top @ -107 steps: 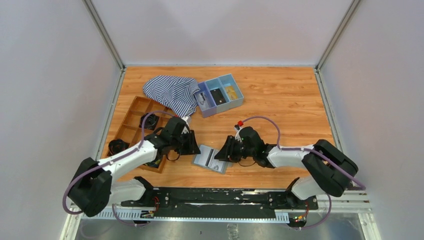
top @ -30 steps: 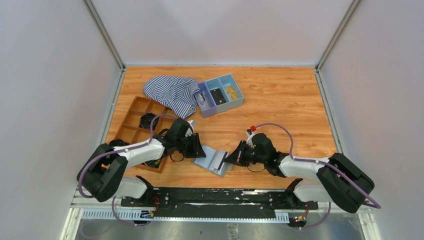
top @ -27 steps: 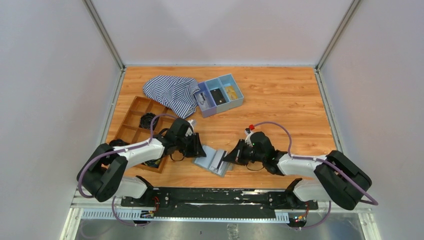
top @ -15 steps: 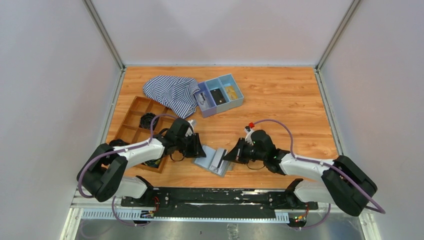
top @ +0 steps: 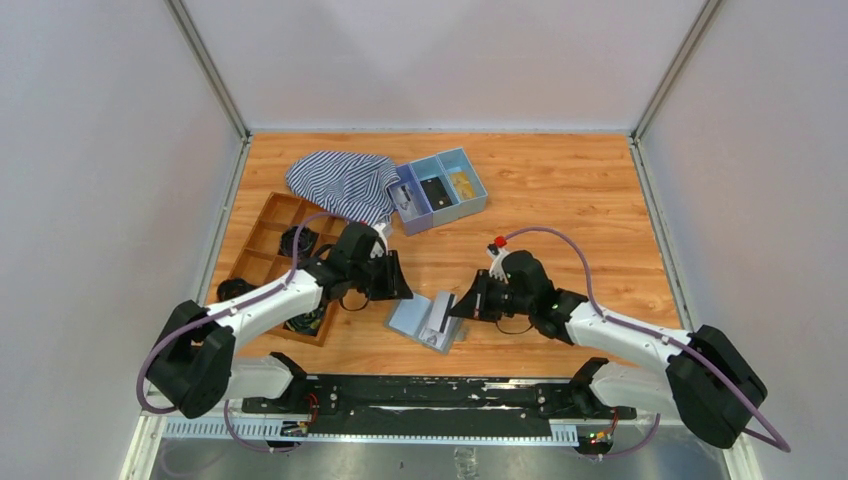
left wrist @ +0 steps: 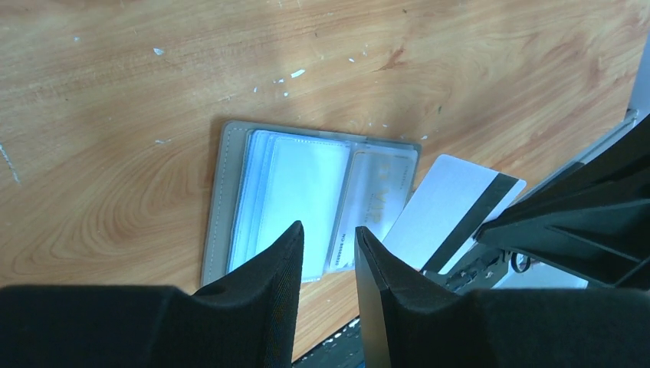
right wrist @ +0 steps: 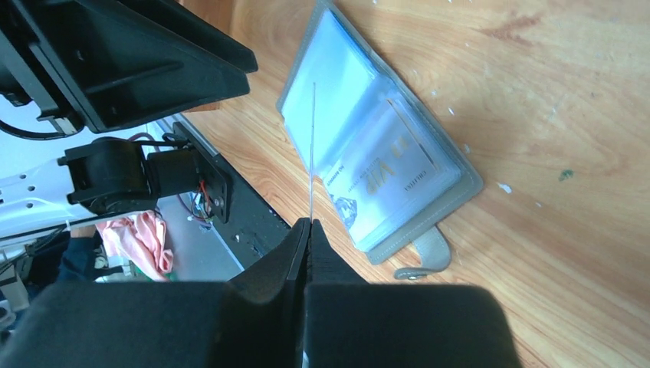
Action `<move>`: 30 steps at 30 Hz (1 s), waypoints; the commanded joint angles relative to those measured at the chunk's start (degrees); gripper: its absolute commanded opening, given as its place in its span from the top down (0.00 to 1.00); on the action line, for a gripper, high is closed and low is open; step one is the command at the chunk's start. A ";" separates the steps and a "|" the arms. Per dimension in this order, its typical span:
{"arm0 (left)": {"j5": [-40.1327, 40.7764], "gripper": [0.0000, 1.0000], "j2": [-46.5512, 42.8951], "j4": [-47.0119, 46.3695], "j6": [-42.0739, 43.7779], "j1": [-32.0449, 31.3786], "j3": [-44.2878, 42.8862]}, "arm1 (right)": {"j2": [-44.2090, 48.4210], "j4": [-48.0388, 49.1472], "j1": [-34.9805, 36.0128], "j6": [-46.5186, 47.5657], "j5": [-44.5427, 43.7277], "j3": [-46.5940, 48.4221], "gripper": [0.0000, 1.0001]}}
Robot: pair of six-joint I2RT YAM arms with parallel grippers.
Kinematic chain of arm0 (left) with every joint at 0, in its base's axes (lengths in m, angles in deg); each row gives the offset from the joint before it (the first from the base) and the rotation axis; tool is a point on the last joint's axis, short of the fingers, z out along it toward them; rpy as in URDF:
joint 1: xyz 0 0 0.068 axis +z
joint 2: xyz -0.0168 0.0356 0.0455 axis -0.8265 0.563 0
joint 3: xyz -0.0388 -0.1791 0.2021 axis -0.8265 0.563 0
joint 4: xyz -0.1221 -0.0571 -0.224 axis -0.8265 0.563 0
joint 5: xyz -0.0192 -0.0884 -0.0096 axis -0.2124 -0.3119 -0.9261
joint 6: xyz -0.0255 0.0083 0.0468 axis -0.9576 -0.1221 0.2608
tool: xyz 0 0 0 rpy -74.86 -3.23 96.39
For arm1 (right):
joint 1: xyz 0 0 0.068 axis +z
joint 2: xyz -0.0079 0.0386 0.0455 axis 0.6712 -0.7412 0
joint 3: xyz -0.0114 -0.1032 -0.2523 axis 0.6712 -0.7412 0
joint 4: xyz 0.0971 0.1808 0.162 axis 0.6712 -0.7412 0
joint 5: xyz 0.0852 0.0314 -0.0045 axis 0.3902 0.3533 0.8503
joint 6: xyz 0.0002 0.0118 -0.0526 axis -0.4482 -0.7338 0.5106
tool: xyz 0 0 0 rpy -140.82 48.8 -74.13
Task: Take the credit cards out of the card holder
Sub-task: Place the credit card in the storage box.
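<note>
The grey card holder (top: 418, 318) lies open on the wooden table, pale blue pockets up; it also shows in the left wrist view (left wrist: 287, 192) and the right wrist view (right wrist: 452, 188). A credit card marked VIP (right wrist: 383, 165) sits in its clear pocket. My right gripper (top: 462, 304) is shut on a white credit card with a black stripe (left wrist: 448, 211), held above the holder's right half; in the right wrist view the gripper (right wrist: 308, 222) shows that card edge-on (right wrist: 312, 153). My left gripper (top: 396, 283) hovers over the holder's left half, fingers (left wrist: 268, 291) slightly apart and empty.
A blue three-compartment tray (top: 470, 205) and a striped cloth (top: 345, 185) lie at the back. A wooden divided tray (top: 262, 245) with black items stands left, under my left arm. A black rail (top: 430, 390) runs along the near edge.
My left gripper has drawn back up and away from the holder's left edge. My right gripper has lifted slightly with the white card, and the holder now lies flat.
</note>
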 commanded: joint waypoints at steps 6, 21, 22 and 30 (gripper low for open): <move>0.73 0.65 -3.02 4.14 1.78 3.12 -1.34 | -0.37 -12.45 -0.60 8.90 0.25 11.17 1.00; 0.35 0.64 -12.85 12.93 4.51 12.28 -1.47 | -16.33 -26.48 -3.46 26.74 -5.89 40.56 1.00; 0.11 0.64 -13.12 12.80 4.41 12.29 -1.28 | -18.29 -26.94 -3.84 27.67 -6.07 42.73 1.00; -1.69 0.64 -13.63 11.24 4.47 12.63 -0.13 | -34.41 -32.91 -5.87 36.12 -10.19 61.65 1.00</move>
